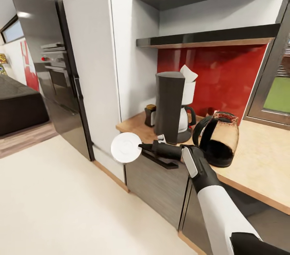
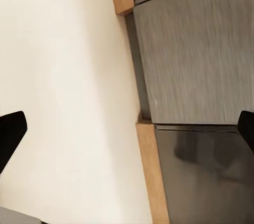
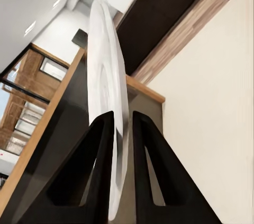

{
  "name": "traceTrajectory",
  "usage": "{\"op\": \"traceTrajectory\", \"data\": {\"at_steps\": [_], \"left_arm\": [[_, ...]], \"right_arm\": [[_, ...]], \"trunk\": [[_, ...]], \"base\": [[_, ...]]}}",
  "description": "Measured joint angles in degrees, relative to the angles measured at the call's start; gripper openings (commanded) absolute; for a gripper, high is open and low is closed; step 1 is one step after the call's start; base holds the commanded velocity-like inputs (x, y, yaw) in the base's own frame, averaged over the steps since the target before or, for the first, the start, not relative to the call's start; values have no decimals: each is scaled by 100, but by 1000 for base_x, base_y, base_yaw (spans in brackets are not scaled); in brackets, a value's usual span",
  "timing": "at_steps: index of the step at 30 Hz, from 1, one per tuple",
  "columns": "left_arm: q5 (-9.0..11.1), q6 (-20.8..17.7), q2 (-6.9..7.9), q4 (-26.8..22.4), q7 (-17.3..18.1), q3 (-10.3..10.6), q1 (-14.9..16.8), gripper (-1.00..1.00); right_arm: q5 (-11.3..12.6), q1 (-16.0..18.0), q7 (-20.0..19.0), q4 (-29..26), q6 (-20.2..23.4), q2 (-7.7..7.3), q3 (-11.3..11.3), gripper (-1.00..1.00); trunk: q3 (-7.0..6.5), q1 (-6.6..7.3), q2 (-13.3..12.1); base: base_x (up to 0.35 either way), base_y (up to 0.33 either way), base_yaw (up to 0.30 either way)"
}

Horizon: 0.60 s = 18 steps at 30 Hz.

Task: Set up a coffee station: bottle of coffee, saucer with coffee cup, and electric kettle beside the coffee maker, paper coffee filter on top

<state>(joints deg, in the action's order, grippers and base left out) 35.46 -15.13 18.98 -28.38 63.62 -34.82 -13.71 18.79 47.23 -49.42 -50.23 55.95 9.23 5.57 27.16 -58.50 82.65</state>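
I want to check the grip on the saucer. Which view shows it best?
The right wrist view: the saucer stands edge-on, pinched at its rim between the right gripper fingers. The head view shows the saucer face-on, off the countertop, but its held edge is hidden there.

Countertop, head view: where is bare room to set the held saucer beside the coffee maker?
The tan wood-grain countertop is bare right of the glass-domed kettle. A narrow front strip lies before the tall dark coffee maker. Between maker and kettle is crowded. The right tool grips the white round saucer.
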Motion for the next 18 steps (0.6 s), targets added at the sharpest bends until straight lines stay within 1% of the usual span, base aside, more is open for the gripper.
{"op": "traceTrajectory", "data": {"at_steps": [3,12,18], "left_arm": [[0,0,0,0,1,2,-5,100],[-1,0,0,-1,4,3,-2,100],[-1,0,0,11,9,-2,-2,100]], "right_arm": [[2,0,1,2,0,0,-1,-100],[3,0,1,129,-6,0,-2,-100],[1,0,0,148,-8,0,-8,-100]], "trunk": [[0,1,0],[0,2,0],[0,0,0]], "base": [[203,204,-100],[234,256,-29],[99,146,-237]]}}
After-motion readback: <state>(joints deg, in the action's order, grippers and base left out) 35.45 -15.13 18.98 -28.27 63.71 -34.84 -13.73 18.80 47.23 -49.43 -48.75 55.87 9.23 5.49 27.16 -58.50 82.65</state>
